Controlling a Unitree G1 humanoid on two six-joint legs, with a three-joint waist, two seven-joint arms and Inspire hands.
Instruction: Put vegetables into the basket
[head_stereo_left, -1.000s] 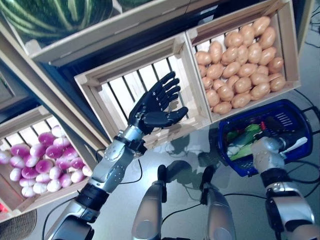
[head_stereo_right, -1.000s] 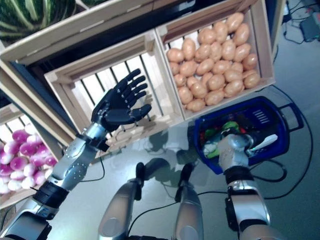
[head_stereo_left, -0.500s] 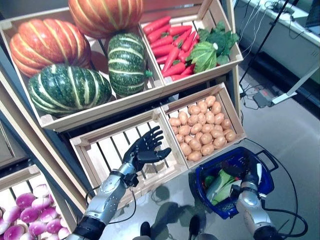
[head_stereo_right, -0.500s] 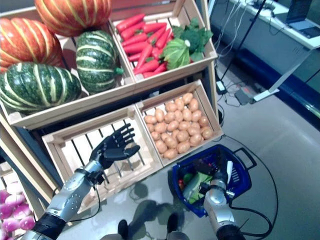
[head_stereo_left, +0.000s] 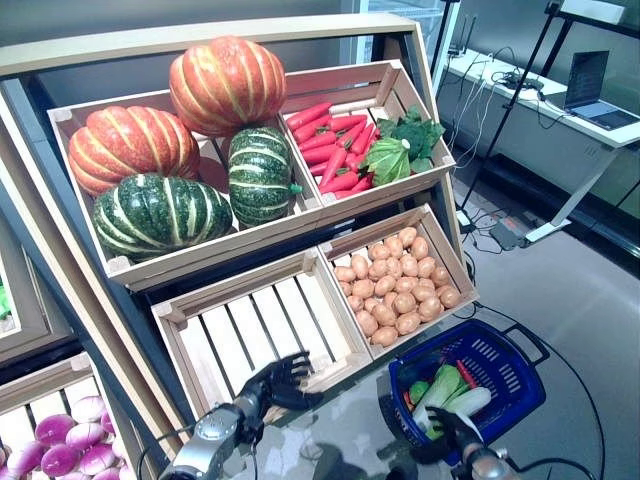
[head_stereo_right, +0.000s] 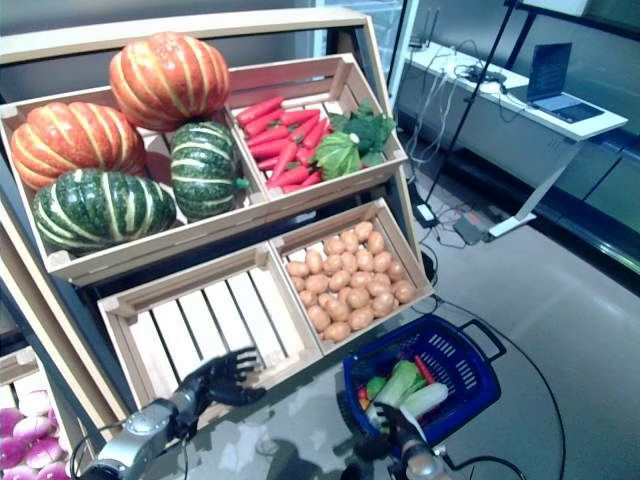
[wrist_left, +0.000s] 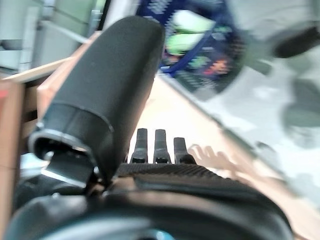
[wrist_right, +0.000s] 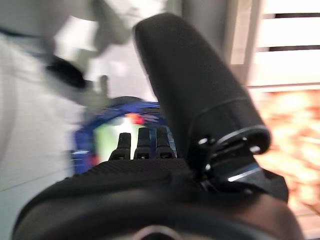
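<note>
wooden rack (head_stereo_left: 60, 250) with slatted crates. top left crate has four pumpkins: two orange (head_stereo_left: 227, 84) and two green striped (head_stereo_left: 160, 213). the crate next to it holds carrots (head_stereo_left: 330, 150) with some leafy greens (head_stereo_left: 405, 145) on the right side. below that, a crate full of potatoes (head_stereo_left: 398, 290), and left of it an empty crate (head_stereo_left: 262, 335). bottom left corner there's another crate with purple-white turnips (head_stereo_left: 60, 450).

blue basket (head_stereo_left: 520, 372) sits on the floor just in front of the potato crate, handle lying out toward the right. it already has vegetables in it: a pale green leafy one (head_stereo_left: 440, 390), a white-ish long one (head_stereo_left: 468, 402), something small and red (head_stereo_left: 466, 374), a bit of green (head_stereo_left: 418, 390).

left hand (head_stereo_left: 275, 382) is low down at the front rail of the empty crate, fingers spread and loose, nothing in it. right hand (head_stereo_left: 447, 432) is at the near rim of the basket, fingers relaxed and straight-ish in the wrist view, also holding nothing.

off to the right, a white desk (head_stereo_left: 560, 105) with a laptop (head_stereo_left: 590, 85) on it, well apart from the rack.
</note>
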